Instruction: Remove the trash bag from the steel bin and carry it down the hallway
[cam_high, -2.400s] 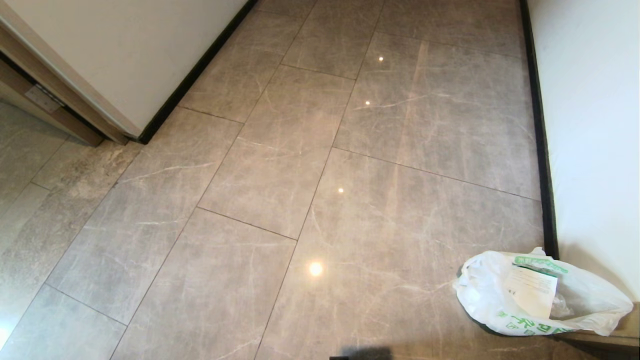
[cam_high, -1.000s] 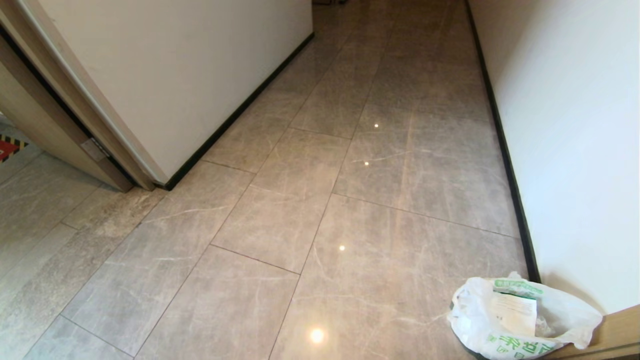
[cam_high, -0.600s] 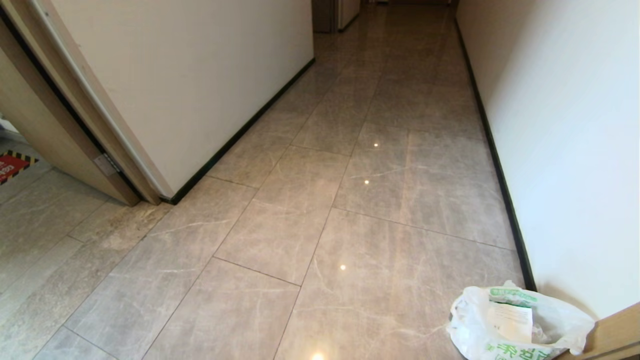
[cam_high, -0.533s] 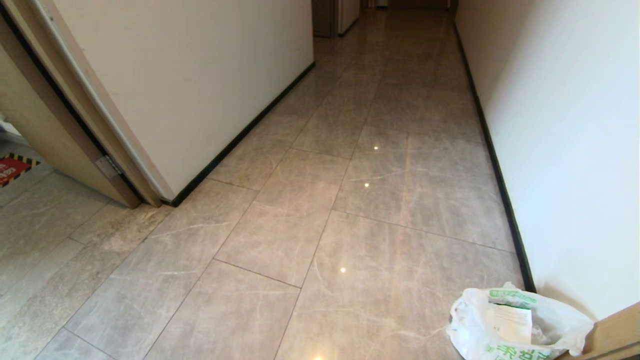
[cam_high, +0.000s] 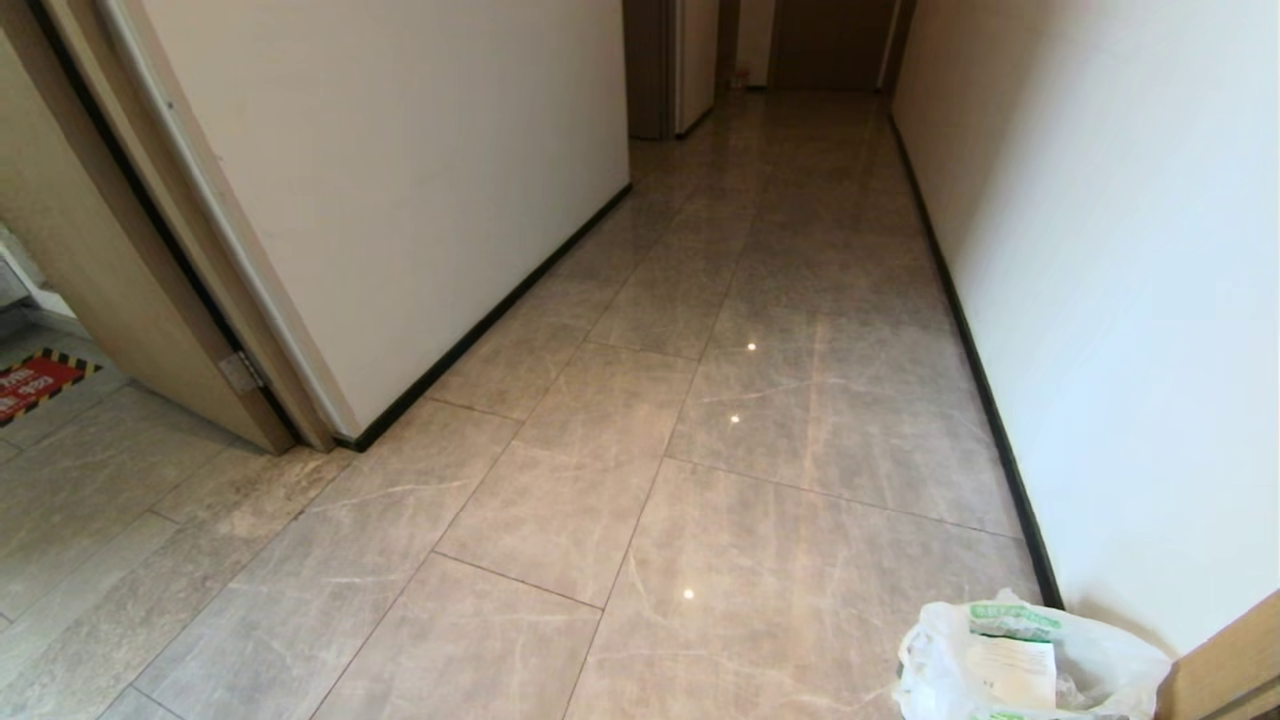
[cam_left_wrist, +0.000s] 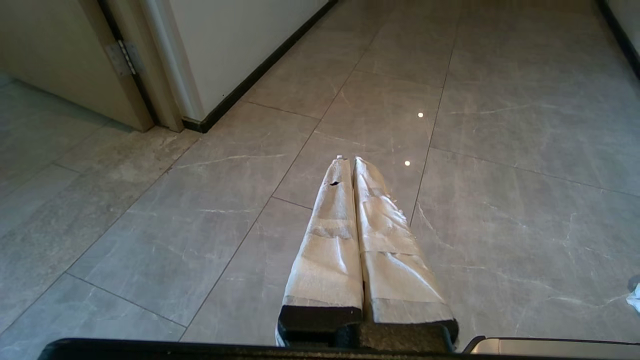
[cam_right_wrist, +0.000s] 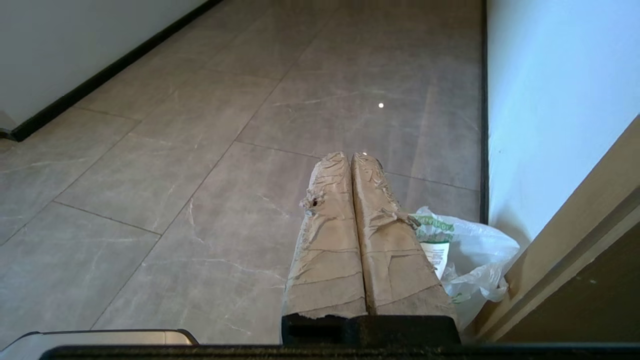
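The trash bag (cam_high: 1030, 665) sits on the floor at the near right of the hallway (cam_high: 780, 300), tight against the right-hand wall (cam_high: 1120, 300) and just beside a wooden door frame (cam_high: 1225, 660) at the near right corner. Its mouth is open and faces up, and green-and-white printed packaging (cam_high: 1010, 622) shows at the top. The steel bin is not visible in any view; the white plastic drapes over whatever stands beneath it, so whether the bag is in the bin cannot be confirmed.

The right claw (cam_right_wrist: 350, 156) is clenched, its two paper-wrapped fingers (cam_right_wrist: 327, 240) pressed together with nothing between them. It points along the floor toward the far end of the corridor. In the right wrist view the bag (cam_right_wrist: 465, 260) lies to the right of the fingers and below them, close by but not touching.

The left claw (cam_left_wrist: 348, 160) is also clenched and empty, and points the same way over bare tiles. Only a white edge shows at the far right margin of its view, so it is well apart from the bag.

Judgement: the right arm is the nearer and is the one suited to the pickup. The bag has no marked long axis; its opening runs roughly level. The coming move requires the right claw to release, swing right and downward, and take the bag's rim. The wall and door frame leave little room on the far side of the bag.
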